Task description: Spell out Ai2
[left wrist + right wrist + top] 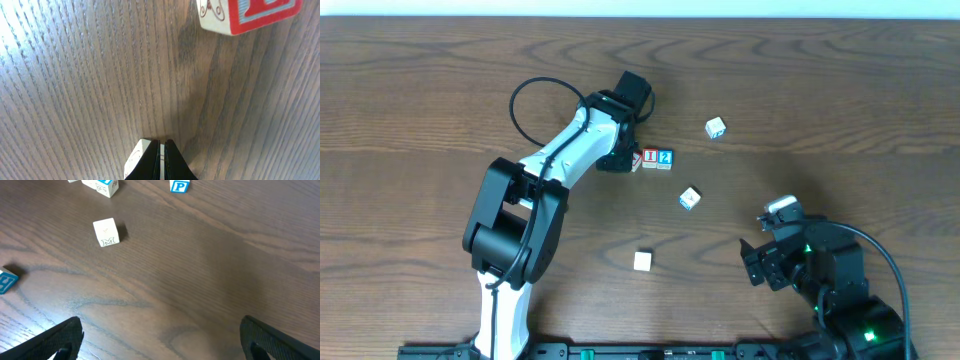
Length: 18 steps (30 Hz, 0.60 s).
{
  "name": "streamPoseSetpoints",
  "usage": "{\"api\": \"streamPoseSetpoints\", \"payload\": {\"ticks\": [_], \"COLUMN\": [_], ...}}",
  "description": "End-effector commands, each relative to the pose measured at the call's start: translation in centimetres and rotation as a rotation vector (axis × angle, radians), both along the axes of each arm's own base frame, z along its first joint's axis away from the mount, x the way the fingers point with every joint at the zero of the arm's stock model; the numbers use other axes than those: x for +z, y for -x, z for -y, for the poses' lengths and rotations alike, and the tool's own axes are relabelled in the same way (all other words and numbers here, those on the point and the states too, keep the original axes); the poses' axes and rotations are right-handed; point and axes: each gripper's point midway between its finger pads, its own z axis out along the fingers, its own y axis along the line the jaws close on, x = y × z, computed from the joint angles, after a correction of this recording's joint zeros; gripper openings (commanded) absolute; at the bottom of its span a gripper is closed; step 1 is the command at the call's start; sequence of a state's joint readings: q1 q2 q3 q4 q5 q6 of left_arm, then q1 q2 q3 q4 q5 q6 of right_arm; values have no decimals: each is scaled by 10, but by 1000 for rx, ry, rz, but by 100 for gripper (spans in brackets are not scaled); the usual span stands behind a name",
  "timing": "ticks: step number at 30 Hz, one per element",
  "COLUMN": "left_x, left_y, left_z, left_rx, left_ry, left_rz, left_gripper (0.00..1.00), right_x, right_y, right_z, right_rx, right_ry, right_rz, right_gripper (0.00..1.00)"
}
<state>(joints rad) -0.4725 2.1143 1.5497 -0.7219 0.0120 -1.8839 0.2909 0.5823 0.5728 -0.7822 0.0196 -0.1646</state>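
The left hand has its fingers pressed together, gripping nothing, low over the table. It sits just beside a row of blocks near the table's middle. The red block touches the blue block. A third block at the red block's other side is partly hidden and its letter cannot be read. The right hand is spread wide and empty, well apart from the row. Three loose blocks lie scattered.
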Motion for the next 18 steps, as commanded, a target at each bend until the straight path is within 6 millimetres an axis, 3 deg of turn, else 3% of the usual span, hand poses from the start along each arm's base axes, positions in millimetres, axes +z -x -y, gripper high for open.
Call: {"api": "streamPoseSetpoints", "payload": {"ticks": [1, 18], "left_x": [-1, -2], "left_y": [-1, 6], "left_z": [2, 2], "left_rx": [-12, -16], "left_ry": [3, 7], "left_rz": [-6, -38], "left_gripper": [6, 6], "right_x": [0, 0], "right_y": [-1, -1], "right_z": [3, 3], "right_rx": [-18, -18], "right_ry": [0, -1], "right_rz": [2, 2], "right_gripper": [99, 99]}}
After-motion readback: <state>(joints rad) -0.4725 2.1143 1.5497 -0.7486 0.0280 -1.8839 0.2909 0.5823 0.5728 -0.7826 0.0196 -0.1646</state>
